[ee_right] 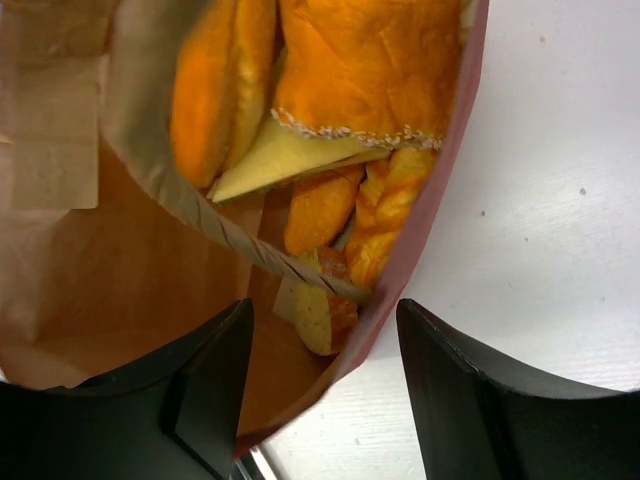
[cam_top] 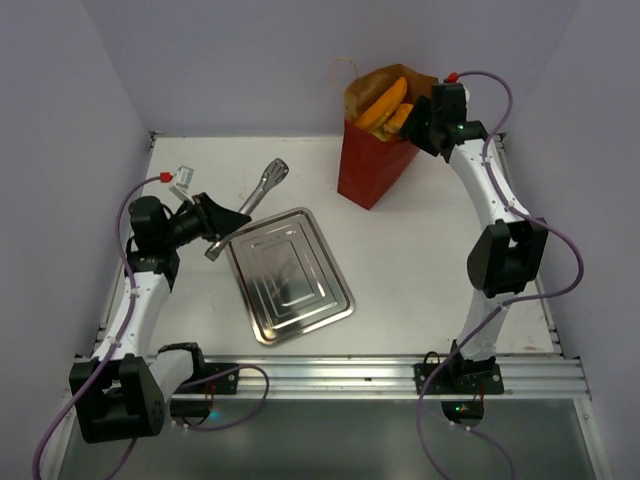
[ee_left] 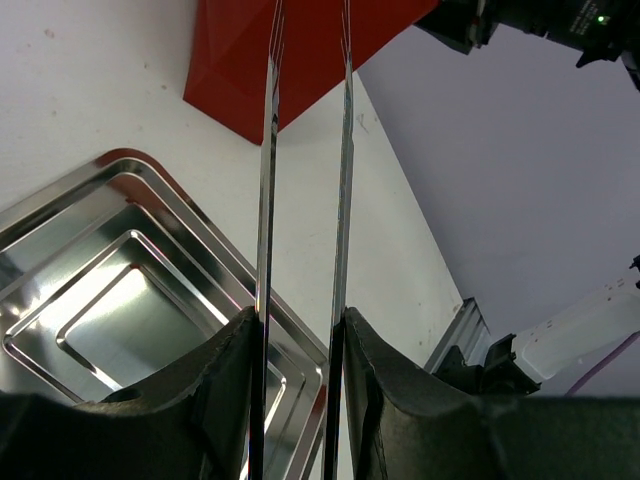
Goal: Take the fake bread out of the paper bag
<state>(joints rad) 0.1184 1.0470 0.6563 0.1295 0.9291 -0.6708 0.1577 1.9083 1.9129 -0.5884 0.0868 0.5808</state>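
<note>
— Bread [ee_right: 350,70] outside the paper bag [cam_top: 370,165]: none, every piece in view sits inside it.
— And the right gripper [ee_right: 322,325]?
— At the bag's mouth, jaws apart over its rim, holding nothing.
— Left gripper [ee_left: 298,325]?
— Well clear of the bag, clamped on metal tongs [cam_top: 262,185]. I'd say the whole unloading is yet to do.

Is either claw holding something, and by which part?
The left gripper pinches metal tongs across both arms, close to one end. The right gripper, open over the bag, holds nothing.
</note>
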